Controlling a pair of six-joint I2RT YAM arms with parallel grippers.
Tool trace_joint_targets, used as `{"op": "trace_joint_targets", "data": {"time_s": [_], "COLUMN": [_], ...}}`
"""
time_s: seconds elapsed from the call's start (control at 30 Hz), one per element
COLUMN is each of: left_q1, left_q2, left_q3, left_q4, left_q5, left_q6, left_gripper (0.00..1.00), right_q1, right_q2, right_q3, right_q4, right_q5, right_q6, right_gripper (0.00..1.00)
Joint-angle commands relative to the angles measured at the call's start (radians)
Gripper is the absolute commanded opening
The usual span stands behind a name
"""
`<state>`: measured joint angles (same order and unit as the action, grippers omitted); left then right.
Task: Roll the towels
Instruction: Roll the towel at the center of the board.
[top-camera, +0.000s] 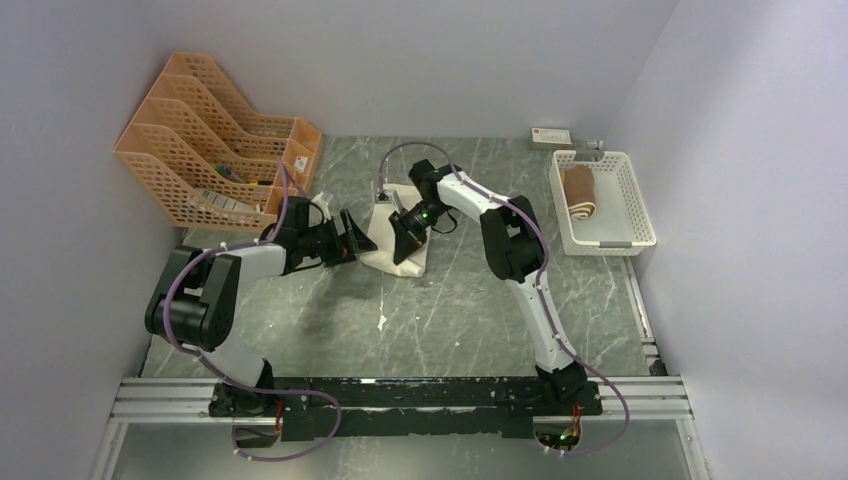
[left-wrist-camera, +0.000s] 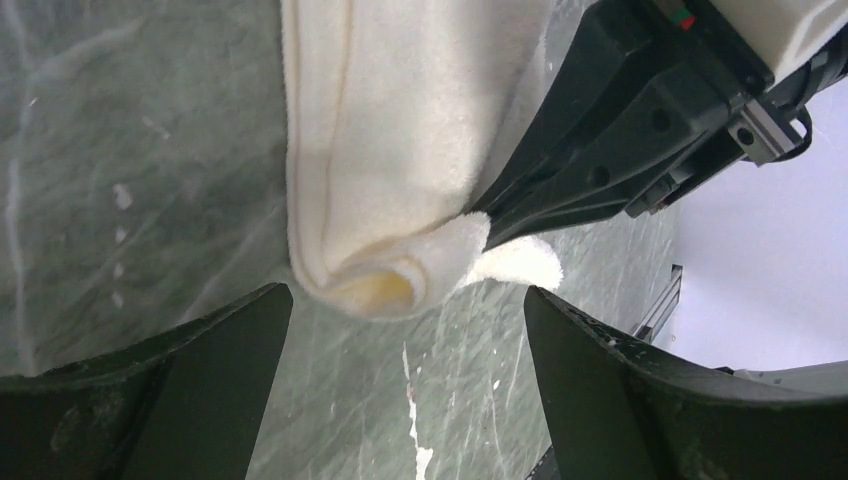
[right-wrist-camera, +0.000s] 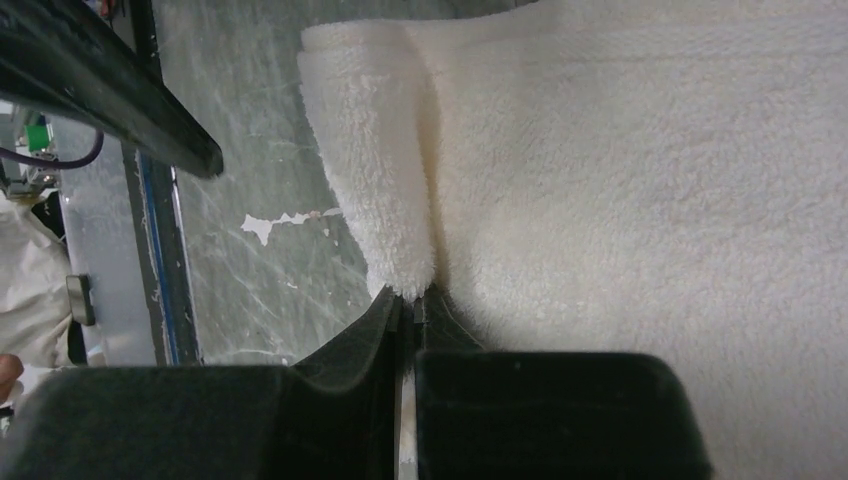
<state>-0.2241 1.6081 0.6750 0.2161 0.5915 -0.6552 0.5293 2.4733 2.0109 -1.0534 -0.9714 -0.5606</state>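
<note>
The cream-white towel (top-camera: 385, 245) lies partly folded on the table's middle back. My right gripper (top-camera: 408, 243) is shut on its folded edge (right-wrist-camera: 385, 200), pinching the middle, as the right wrist view shows. My left gripper (top-camera: 352, 236) is open just left of the towel, its jaws spread wide around the towel's curled end (left-wrist-camera: 385, 270) without touching it. The right gripper's black fingers (left-wrist-camera: 600, 150) show in the left wrist view on the towel. The brown towel (top-camera: 579, 194), rolled, lies in the white basket (top-camera: 630, 200) at the right.
An orange file rack (top-camera: 205, 140) stands at the back left. A small white box (top-camera: 551, 137) sits at the back by the basket. A white mark on the table (top-camera: 381, 322) lies in front of the towel. Grey walls close in both sides.
</note>
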Motion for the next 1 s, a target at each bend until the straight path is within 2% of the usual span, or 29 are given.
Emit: {"op": "trace_joint_targets", "data": {"time_s": [0.0,0.03,0.1,0.23,0.4,0.67,0.8,0.9,0.97], "left_q1": [-0.031,-0.032,-0.032,-0.033,-0.038,-0.041,-0.041,-0.041,-0.041], "left_q2": [0.056,0.071,0.091,0.074,0.058,0.129,0.173,0.203,0.225], "left_q3": [0.061,0.068,0.075,0.039,0.026,0.051,0.07,0.084,0.094], "left_q4": [0.033,0.027,0.018,0.047,0.025,0.019,0.035,0.062,0.076], "left_q5": [-0.034,-0.039,-0.041,-0.032,-0.053,-0.088,-0.092,-0.082,-0.073], "left_q6": [0.019,0.025,0.037,0.033,0.067,0.076,0.074,0.073,0.07], "left_gripper": [0.99,1.0,0.92,0.86,0.84,0.78,0.71,0.58,0.56], "right_q1": [-0.003,-0.003,-0.006,-0.017,-0.028,-0.03,-0.028,-0.029,-0.028], "right_q2": [0.021,0.022,0.016,0.006,0.013,0.019,0.016,0.006,-0.003], "right_q3": [0.002,0.001,-0.01,-0.021,-0.007,0.011,0.012,0.001,-0.008], "right_q4": [-0.023,-0.019,-0.002,0.021,0.03,0.029,0.029,0.036,0.052], "right_q5": [-0.009,-0.008,-0.003,0.001,0.0,0.001,0.026,0.039,0.056], "right_q6": [0.016,0.017,0.027,0.04,0.05,0.06,0.054,0.052,0.063], "right_gripper": [0.0,0.0,0.0,0.0,0.0,0.0,0.01,0.06,0.09]}}
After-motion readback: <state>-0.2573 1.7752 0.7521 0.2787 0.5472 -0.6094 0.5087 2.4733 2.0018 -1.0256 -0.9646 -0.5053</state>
